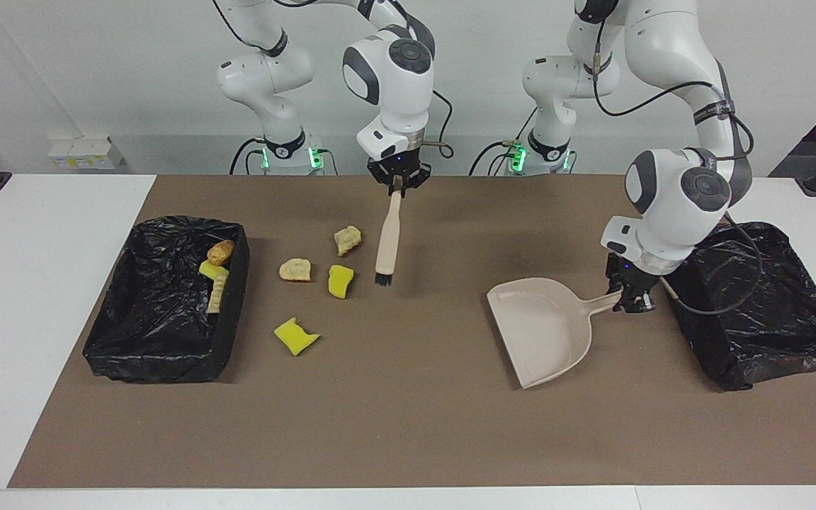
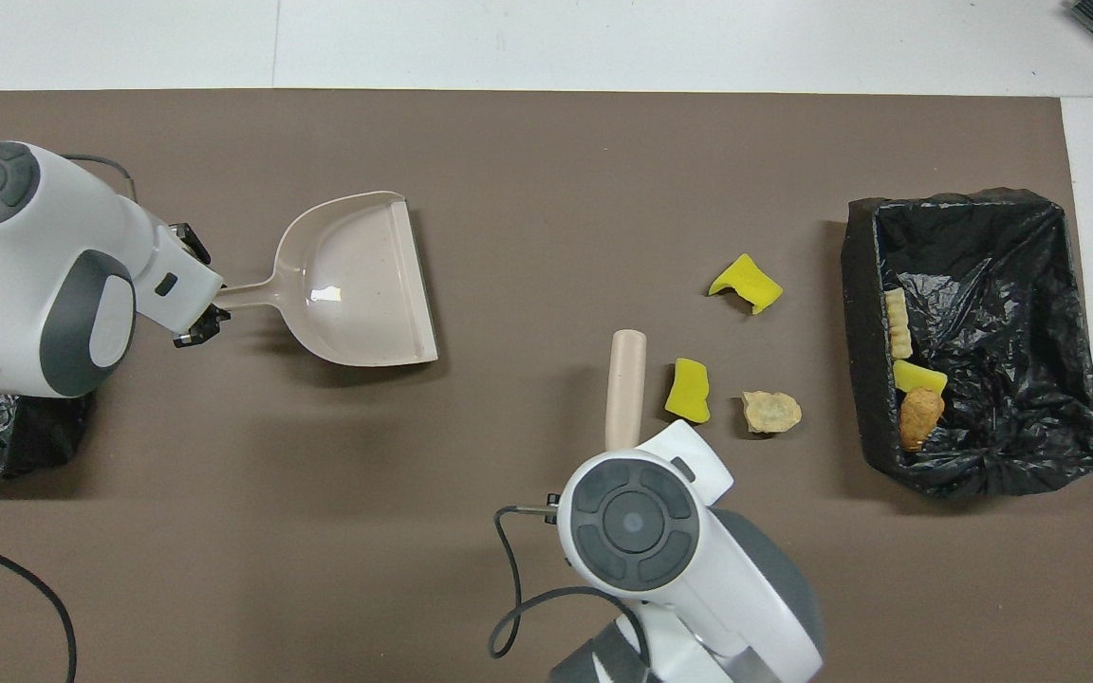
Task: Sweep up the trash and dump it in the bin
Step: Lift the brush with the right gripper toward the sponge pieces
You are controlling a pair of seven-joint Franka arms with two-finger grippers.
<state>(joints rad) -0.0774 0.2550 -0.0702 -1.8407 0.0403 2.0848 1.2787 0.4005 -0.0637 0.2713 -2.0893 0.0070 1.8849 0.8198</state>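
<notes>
Now, by line:
Right gripper: the right gripper (image 1: 399, 185) is clamped tight on the handle of the brush (image 1: 387, 237), over the mat just beside the loose scraps; bristles hang well above the mat.
Left gripper: the left gripper (image 1: 632, 301) is closed on the handle of the dustpan (image 1: 542, 327), held level over the mat toward the left arm's end, its open lip turned toward the scraps.
Trash on the mat: four scraps of the trash (image 1: 338, 280) lie loose beside the bin, two yellow, two tan; the brush tip is just beside the nearest yellow one.
Trash in the bin: three more pieces (image 1: 217, 273) rest inside the black-lined bin (image 1: 160, 333) at the right arm's end, against the wall closest to the loose scraps.
Open room: a wide bare stretch of brown mat (image 1: 408, 425) lies between dustpan and scraps, and along the edge farthest from the robots.
Second bin: another black-lined bin (image 1: 769, 319) sits at the left arm's end, just beside the left gripper.
Surface: the mat covers a white table (image 1: 40, 283), against a plain white wall.
Hidden: in the overhead view the right arm's wrist covers one tan scrap and the brush handle's grip; the left arm covers most of the second bin.
</notes>
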